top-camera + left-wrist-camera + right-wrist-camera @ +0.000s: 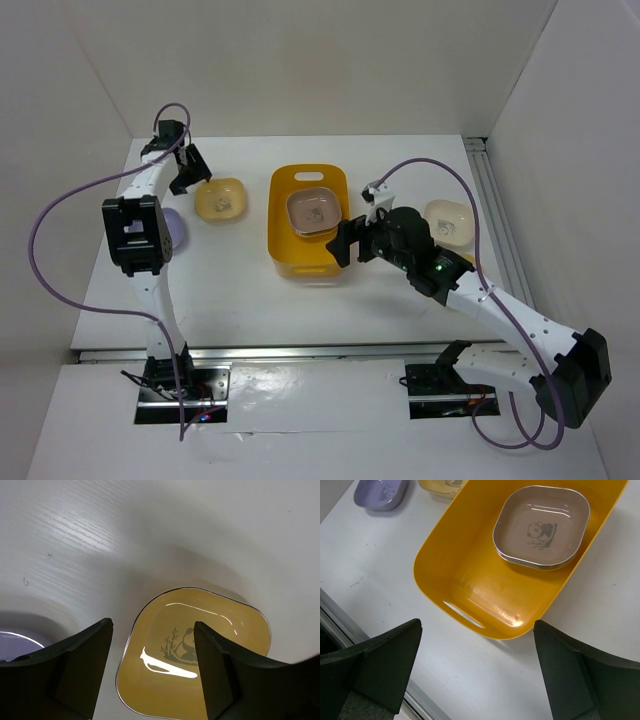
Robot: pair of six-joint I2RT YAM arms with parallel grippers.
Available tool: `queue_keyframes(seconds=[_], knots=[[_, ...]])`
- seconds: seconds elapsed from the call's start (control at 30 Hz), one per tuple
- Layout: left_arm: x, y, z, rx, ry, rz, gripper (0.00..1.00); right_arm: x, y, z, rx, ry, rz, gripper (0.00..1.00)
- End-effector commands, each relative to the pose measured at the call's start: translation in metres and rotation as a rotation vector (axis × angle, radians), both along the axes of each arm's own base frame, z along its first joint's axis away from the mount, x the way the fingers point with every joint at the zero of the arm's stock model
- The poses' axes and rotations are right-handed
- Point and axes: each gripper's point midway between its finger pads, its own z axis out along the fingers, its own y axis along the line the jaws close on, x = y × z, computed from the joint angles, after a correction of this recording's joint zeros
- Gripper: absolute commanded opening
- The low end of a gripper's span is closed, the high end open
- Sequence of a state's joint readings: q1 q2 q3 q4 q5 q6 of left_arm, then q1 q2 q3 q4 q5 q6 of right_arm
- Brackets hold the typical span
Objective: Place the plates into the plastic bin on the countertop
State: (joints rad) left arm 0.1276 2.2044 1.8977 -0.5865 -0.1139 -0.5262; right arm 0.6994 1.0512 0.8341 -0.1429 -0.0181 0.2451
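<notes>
The orange-yellow plastic bin (281,215) stands mid-countertop and holds a stack of plates (315,212) with a pinkish one on top; the bin (465,570) and stack (541,527) also show in the right wrist view. A yellow plate (221,199) lies left of the bin. A purple plate (176,231) is half hidden by the left arm. A cream plate (449,222) lies at the right. My left gripper (190,172) is open and empty just above the yellow plate's (200,645) left edge. My right gripper (350,236) is open and empty over the bin's near right edge.
White walls close in the countertop (250,300) at the back and sides. A metal rail (495,210) runs along the right edge. The purple plate (15,639) sits beside my left finger. Purple cables loop from both arms.
</notes>
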Motion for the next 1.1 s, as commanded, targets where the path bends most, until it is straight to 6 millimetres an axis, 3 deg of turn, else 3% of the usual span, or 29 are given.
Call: queue_keyframes(seconds=[0.0, 0.07, 0.13, 0.2, 0.37, 0.4, 0.5, 0.6, 0.63, 0.7, 0.73, 0.83, 0.87, 0.97, 1.0, 1.07], knots=[[-0.002, 0.004, -0.021, 0.002, 0.028, 0.002, 0.78, 0.001, -0.001, 0.031, 0.055, -0.071, -0.002, 1.00], [-0.003, 0.005, -0.029, 0.008, 0.044, 0.007, 0.78, 0.000, -0.002, 0.042, 0.081, -0.087, -0.004, 1.00], [-0.008, 0.005, -0.045, 0.003, 0.078, 0.007, 0.78, 0.000, -0.004, 0.040, 0.071, -0.081, -0.014, 1.00], [-0.009, 0.004, -0.048, 0.003, 0.079, 0.007, 0.73, 0.000, -0.007, 0.045, 0.075, -0.090, -0.023, 1.00], [-0.014, 0.003, -0.067, -0.008, 0.117, 0.017, 0.31, -0.002, -0.007, 0.051, 0.079, -0.099, -0.024, 1.00], [-0.011, 0.003, -0.066, -0.012, 0.105, 0.026, 0.20, -0.003, -0.007, 0.048, 0.072, -0.091, -0.024, 1.00], [-0.008, 0.003, -0.053, -0.021, 0.077, 0.046, 0.03, -0.003, -0.008, 0.050, 0.068, -0.095, -0.036, 1.00], [0.001, -0.004, -0.020, -0.058, 0.006, 0.045, 0.00, 0.000, -0.012, 0.052, 0.061, -0.099, -0.062, 1.00], [0.006, -0.012, 0.010, -0.069, -0.056, 0.039, 0.00, 0.000, -0.013, 0.055, 0.058, -0.101, -0.071, 1.00], [0.006, -0.016, 0.048, -0.067, -0.107, 0.071, 0.00, 0.002, -0.019, 0.061, 0.058, -0.113, -0.100, 1.00], [0.004, -0.023, 0.082, -0.061, -0.162, 0.079, 0.00, 0.003, -0.021, 0.064, 0.055, -0.115, -0.111, 1.00], [-0.009, -0.030, 0.139, -0.059, -0.262, 0.129, 0.00, 0.006, -0.031, 0.071, 0.046, -0.129, -0.163, 1.00], [-0.025, -0.036, 0.168, -0.059, -0.313, 0.131, 0.00, 0.007, -0.037, 0.066, 0.022, -0.118, -0.190, 1.00], [-0.043, -0.068, 0.212, -0.084, -0.421, 0.087, 0.00, 0.015, -0.057, 0.059, 0.008, -0.094, -0.333, 1.00], [-0.058, -0.089, 0.230, -0.096, -0.460, 0.042, 0.00, 0.017, -0.067, 0.049, -0.021, -0.079, -0.388, 1.00], [-0.070, -0.113, 0.244, -0.121, -0.494, -0.001, 0.00, 0.021, -0.084, 0.043, -0.017, -0.055, -0.460, 1.00]])
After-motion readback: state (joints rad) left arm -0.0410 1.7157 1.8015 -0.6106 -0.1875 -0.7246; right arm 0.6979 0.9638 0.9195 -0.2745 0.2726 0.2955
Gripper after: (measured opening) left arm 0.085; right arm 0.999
